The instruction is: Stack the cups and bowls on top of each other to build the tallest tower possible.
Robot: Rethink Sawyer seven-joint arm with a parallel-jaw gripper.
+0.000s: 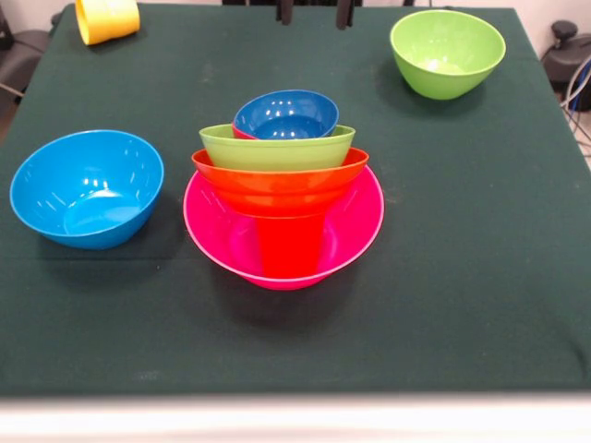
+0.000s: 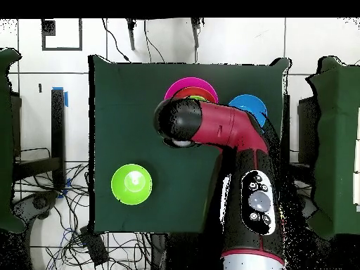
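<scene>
- While your tool (image 1: pixel 314 11) barely peeks in, I can't tell its state.
- Glossy tower (image 1: pixel 283 198): wide pink bowl (image 1: pixel 351 231), tapered red cup (image 1: pixel 290 247), orange, lime, small blue bowls.

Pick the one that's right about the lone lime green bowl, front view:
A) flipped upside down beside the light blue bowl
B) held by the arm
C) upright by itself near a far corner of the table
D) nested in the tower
C: the lone lime green bowl stands upright and alone near a far corner, apart from the tower and the light blue bowl.
</scene>
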